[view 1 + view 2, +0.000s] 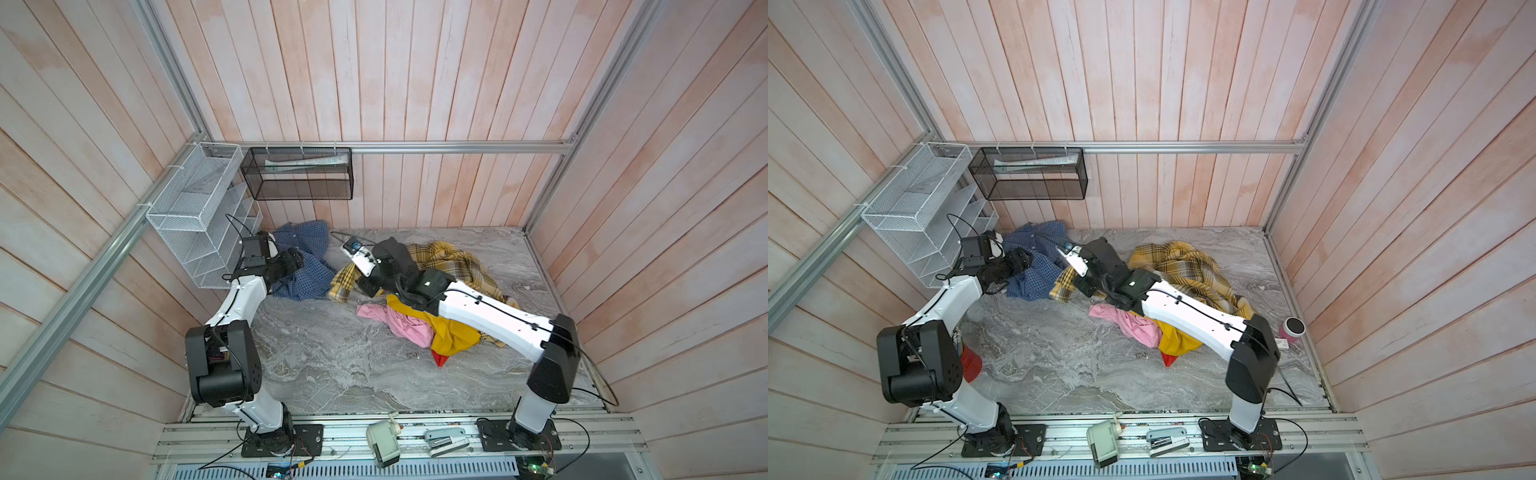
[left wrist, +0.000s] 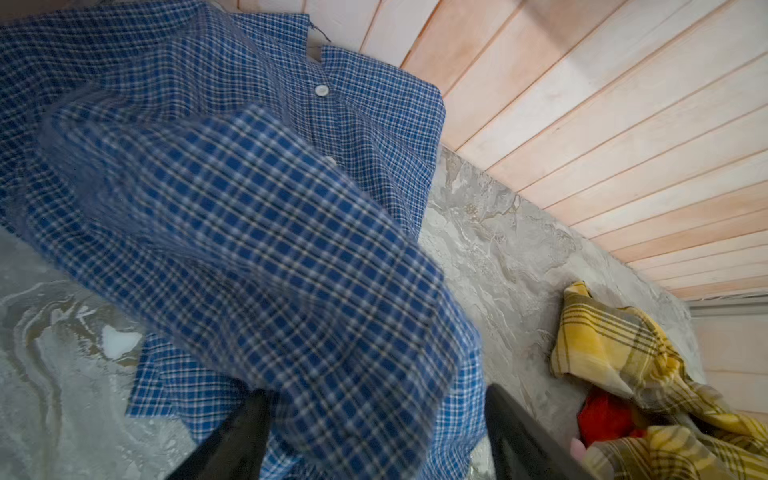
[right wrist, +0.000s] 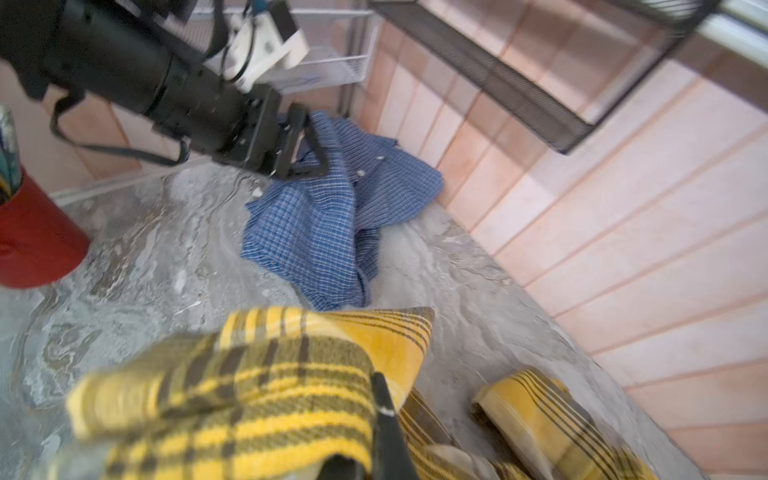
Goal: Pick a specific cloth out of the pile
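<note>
Cloth [image 1: 311, 274] numbers 5; pile [image 1: 453, 257] holds 4 garments.

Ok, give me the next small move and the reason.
Probably draw the right gripper back toward the pile: its fingers are shut on the yellow plaid cloth, whose corner lies close beside the blue shirt, while the left gripper stands open at that shirt.

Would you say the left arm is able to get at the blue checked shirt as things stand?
Probably yes. The left gripper is right at the blue shirt, jaws open with a fold of its fabric between them, and nothing covers it; the yellow plaid cloth lies beside it, not on it.
</note>
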Available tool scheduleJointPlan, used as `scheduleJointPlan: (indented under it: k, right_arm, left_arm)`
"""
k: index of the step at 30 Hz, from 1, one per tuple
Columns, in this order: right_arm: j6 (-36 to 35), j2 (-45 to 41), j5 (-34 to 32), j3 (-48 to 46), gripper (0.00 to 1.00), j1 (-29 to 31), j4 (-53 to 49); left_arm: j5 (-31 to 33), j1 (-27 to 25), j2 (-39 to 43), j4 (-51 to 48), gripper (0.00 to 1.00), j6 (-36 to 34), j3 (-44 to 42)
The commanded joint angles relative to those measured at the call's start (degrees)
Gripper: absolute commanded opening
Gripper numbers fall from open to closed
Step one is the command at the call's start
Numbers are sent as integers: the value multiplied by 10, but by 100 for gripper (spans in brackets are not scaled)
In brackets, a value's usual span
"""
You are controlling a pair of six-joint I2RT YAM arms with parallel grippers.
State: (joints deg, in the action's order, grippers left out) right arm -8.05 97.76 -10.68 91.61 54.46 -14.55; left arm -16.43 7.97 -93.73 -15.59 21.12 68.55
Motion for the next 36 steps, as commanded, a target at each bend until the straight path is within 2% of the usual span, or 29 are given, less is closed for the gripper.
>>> scheduleJointPlan:
  k: [1,4,7,13,14,16,17,21,23,26,29,31,32,34,36]
  right_arm:
    - [81,-45,-50,-95,0,-51,-1]
    - [119,-122,-66,-214,0,-85,47]
    - [176,-171,-61,-300,0,-124,46]
    - [257,-193,-32,-410,2,-181,17]
    - [263,-190,-29,-415,8,-182,12]
    - [276,-179,-34,-417,35,-182,-1]
    - [279,-176,-34,-412,43,-182,-8]
    - [270,-184,-35,-387,58,-182,-17]
    - [265,-199,-41,-376,67,-182,-18]
    - [254,-231,-51,-362,73,-182,-12]
    - [245,-266,-64,-352,76,-182,-4]
    - [237,-286,-75,-346,78,-182,-1]
    - [234,-291,-79,-343,79,-182,-1]
    - [230,-295,-80,-331,80,-185,-9]
    - [226,-289,-76,-315,80,-186,-24]
  left_arm:
    - [31,-27,3,5,82,-26,-1]
    - [42,-51,-9,2,82,-28,-1]
    - [56,-66,-29,-4,82,-23,0]
    - [80,-93,-75,-24,81,-16,19]
    - [85,-97,-85,-32,81,-18,26]
    - [99,-109,-107,-53,80,-21,40]
    - [103,-113,-115,-60,80,-22,42]
    - [103,-124,-143,-63,79,-14,37]
    - [83,-125,-150,-64,75,-11,34]
    - [61,-125,-133,-63,72,-12,25]
    - [47,-126,-93,-55,55,-20,7]
    - [58,-126,-74,-55,51,-26,-1]
    - [67,-126,-73,-58,52,-27,-3]
    - [87,-125,-87,-67,69,-25,1]
    - [73,-126,-110,-72,73,-22,12]
